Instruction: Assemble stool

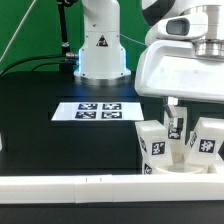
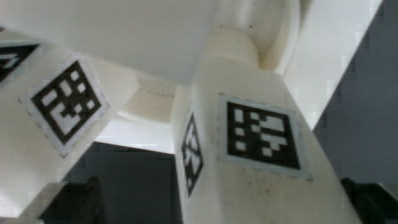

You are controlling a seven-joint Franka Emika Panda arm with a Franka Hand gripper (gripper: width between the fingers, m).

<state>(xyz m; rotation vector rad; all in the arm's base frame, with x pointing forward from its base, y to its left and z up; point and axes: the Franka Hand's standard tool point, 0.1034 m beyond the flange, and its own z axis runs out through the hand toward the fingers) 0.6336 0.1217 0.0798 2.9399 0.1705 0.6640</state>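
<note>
Three white tagged stool legs stand upright near the exterior view's right front: one [image 1: 155,142], a middle one [image 1: 180,126] and one [image 1: 207,140]. They rise from the low white seat [image 1: 182,164], which is mostly hidden behind them. My gripper [image 1: 176,106] hangs directly over the right leg. In the wrist view that leg [image 2: 249,130] fills the frame between my fingers, which sit dim at the picture's corners with dark gaps to the leg. The gripper [image 2: 214,208] is open around it and holds nothing. Another tagged leg [image 2: 63,95] stands beside it.
The marker board [image 1: 95,110] lies flat on the black table in the middle. A long white border wall [image 1: 80,186] runs along the front edge, just before the stool parts. The robot base [image 1: 100,50] stands at the back.
</note>
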